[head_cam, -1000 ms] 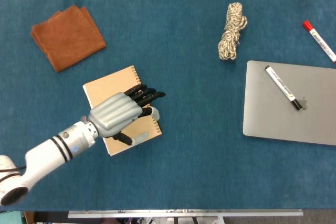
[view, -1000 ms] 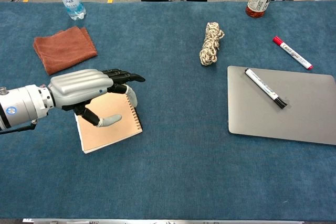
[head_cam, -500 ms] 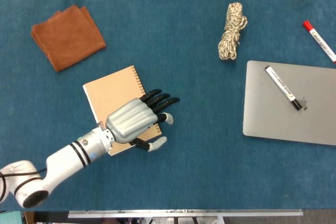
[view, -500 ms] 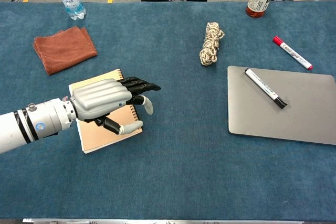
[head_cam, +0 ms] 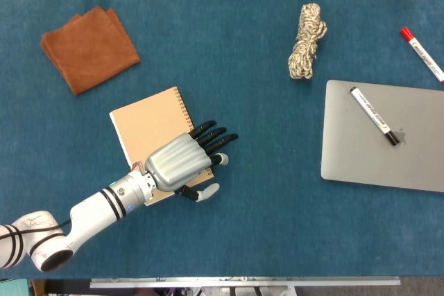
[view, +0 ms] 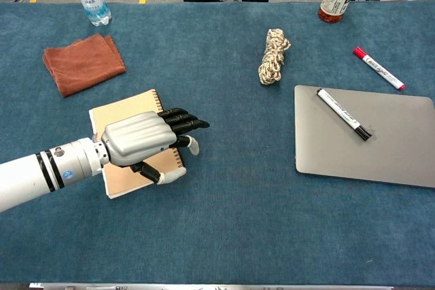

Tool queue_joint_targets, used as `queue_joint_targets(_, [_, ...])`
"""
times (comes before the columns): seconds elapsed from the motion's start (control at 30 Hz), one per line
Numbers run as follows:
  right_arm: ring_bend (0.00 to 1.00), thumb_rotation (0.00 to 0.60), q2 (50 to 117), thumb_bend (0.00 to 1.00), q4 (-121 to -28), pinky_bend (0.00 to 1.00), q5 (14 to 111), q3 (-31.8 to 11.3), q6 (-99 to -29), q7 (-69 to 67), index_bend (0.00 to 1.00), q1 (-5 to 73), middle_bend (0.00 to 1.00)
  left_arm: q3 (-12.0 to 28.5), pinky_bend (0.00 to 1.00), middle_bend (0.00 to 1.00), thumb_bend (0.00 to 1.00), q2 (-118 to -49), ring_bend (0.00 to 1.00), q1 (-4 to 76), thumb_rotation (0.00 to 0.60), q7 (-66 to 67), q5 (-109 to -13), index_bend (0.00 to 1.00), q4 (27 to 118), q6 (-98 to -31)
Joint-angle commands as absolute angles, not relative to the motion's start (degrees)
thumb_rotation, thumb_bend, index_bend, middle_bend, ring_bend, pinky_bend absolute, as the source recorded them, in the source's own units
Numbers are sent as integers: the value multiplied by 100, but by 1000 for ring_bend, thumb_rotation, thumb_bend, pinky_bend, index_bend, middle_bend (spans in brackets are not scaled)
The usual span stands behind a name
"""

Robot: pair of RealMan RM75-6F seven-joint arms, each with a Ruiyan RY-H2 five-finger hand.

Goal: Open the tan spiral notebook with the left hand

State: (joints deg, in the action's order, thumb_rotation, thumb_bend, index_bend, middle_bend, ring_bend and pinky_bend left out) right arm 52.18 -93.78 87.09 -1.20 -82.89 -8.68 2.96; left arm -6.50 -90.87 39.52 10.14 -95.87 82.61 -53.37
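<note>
Under your left robot hand (head_cam: pixel 182 163) lies the tan spiral notebook (head_cam: pixel 149 124), not opened yet. The robot hand is open, holding nothing. You must lift the cover.

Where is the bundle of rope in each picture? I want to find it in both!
Head view: the rope bundle lies upper right of centre, above the grey laptop's left corner.
Chest view: the rope bundle lies near the top middle, up and left of the laptop.
Shared landmark: the black marker lying on the laptop, down and right of the rope.
</note>
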Motion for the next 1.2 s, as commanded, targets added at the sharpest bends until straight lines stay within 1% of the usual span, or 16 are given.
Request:
queue_joint_targets(0.03, [243, 600, 5216, 125, -9373, 287, 8708, -123, -8298, -874, 320, 291, 315, -680, 0, 0, 60, -9150, 0, 3932, 94, 1062, -9555, 265, 8170, -5298])
queue_joint_targets(0.57, [243, 600, 5230, 124, -9350, 287, 8719, -127, -8345, -915, 320, 255, 315, -872, 0, 0, 60, -8988, 0, 3857, 90, 1204, -9596, 258, 8053, -5302])
queue_joint_targets(0.87, [243, 600, 5255, 124, -9354, 287, 8730, -137, -8379, -920, 320, 241, 315, -961, 0, 0, 60, -8649, 0, 3785, 94, 1074, -9614, 259, 7932, -5415])
queue_joint_targets(1.2, [243, 600, 5244, 124, -9396, 287, 8772, -141, -8450, -898, 320, 217, 315, -1151, 0, 0, 60, -8248, 0, 3659, 92, 977, -9724, 259, 8072, -5559])
